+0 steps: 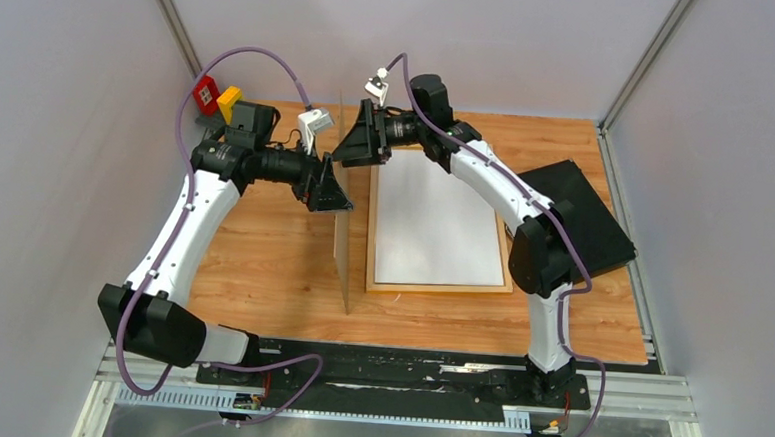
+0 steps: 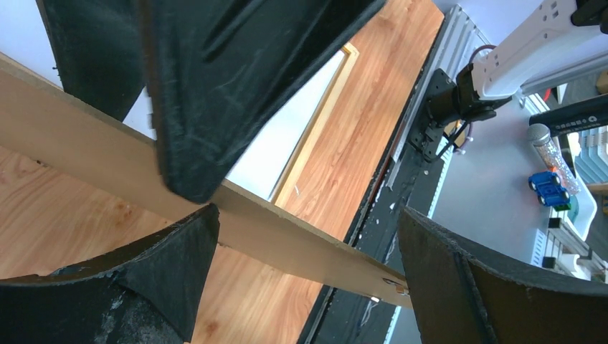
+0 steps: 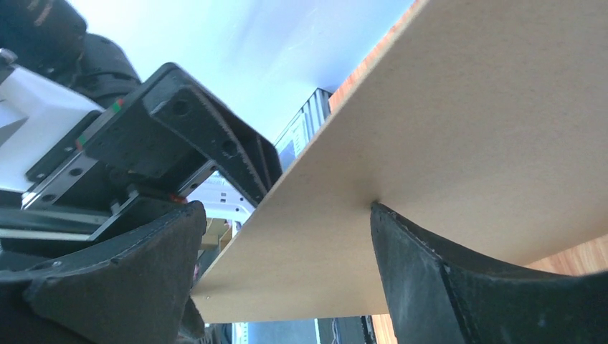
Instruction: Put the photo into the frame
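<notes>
The frame lies flat on the table right of centre, light wood side up. The photo lies inside it, white back up; both show again past the panel in the left wrist view, frame and photo. A brown hardboard panel stands on edge just left of the frame. My left gripper is open against the panel's left face. My right gripper is open on the other side, and one of its fingers touches the panel's face.
A black case lies at the table's right edge beside the right arm. A red and yellow block sits at the back left corner. Grey walls close in on three sides, and a metal rail runs along the front.
</notes>
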`<state>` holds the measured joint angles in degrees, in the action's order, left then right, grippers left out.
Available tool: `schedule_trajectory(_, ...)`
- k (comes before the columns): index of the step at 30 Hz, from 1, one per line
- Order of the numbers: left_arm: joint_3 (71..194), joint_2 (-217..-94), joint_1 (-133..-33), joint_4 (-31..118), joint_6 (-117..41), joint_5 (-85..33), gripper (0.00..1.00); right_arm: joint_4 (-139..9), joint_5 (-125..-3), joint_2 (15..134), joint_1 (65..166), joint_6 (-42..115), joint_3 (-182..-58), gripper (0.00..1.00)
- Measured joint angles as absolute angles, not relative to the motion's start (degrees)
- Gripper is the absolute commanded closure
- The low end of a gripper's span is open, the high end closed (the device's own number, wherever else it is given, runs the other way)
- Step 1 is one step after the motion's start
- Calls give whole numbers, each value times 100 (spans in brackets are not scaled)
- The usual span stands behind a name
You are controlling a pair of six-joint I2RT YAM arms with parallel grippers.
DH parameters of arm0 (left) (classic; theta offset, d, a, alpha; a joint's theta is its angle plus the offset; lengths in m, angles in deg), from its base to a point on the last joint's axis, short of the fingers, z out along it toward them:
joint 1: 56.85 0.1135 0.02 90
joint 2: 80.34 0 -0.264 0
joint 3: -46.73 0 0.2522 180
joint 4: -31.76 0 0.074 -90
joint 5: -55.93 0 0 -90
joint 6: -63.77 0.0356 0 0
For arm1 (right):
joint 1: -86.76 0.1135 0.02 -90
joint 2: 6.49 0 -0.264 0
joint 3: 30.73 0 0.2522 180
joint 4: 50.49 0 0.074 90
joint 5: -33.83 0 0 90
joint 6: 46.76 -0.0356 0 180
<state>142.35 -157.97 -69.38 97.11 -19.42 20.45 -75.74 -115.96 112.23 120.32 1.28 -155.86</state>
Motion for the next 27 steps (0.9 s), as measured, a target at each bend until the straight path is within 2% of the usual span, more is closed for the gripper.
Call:
schedule_trajectory(8, 14235, -15799, -6969, 9713, -1863, 2085, 0, -8121, -10925, 11214, 12115, 358, -15619, 15)
schedule_trajectory(27, 14235, -15797, -7111, 9934, -1625, 2391, 0, -8656, -10339, 10801, 12126, 673, -15628, 17)
